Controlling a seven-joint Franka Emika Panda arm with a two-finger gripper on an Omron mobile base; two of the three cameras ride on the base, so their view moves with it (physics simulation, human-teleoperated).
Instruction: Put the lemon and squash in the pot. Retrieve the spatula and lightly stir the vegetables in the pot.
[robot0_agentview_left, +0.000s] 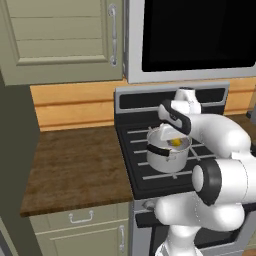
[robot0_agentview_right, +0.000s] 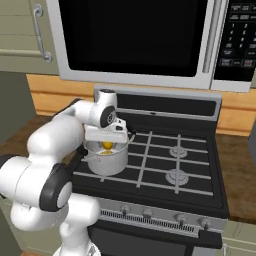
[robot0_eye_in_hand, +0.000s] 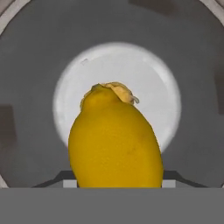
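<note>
My gripper (robot0_agentview_left: 170, 134) hangs straight over the pot (robot0_agentview_left: 168, 156), a shiny steel saucepan on the stove's front left burner. It is shut on the lemon (robot0_eye_in_hand: 116, 140), a yellow oval with a rough stem end. In the hand view the lemon sits close to the camera, above the pot's pale round bottom (robot0_eye_in_hand: 144, 74), and it covers most of the gripper (robot0_eye_in_hand: 114, 183). From the right base view the lemon (robot0_agentview_right: 107, 145) shows as a yellow spot just inside the rim of the pot (robot0_agentview_right: 106, 162), under the gripper (robot0_agentview_right: 106, 138). The squash and the spatula are out of view.
The black gas stove (robot0_agentview_right: 165, 165) has bare burner grates to the right of the pot. A microwave (robot0_agentview_right: 135, 40) hangs low over it. Left of the stove lies a wooden counter (robot0_agentview_left: 75, 165), with a cabinet door (robot0_agentview_left: 60, 35) above.
</note>
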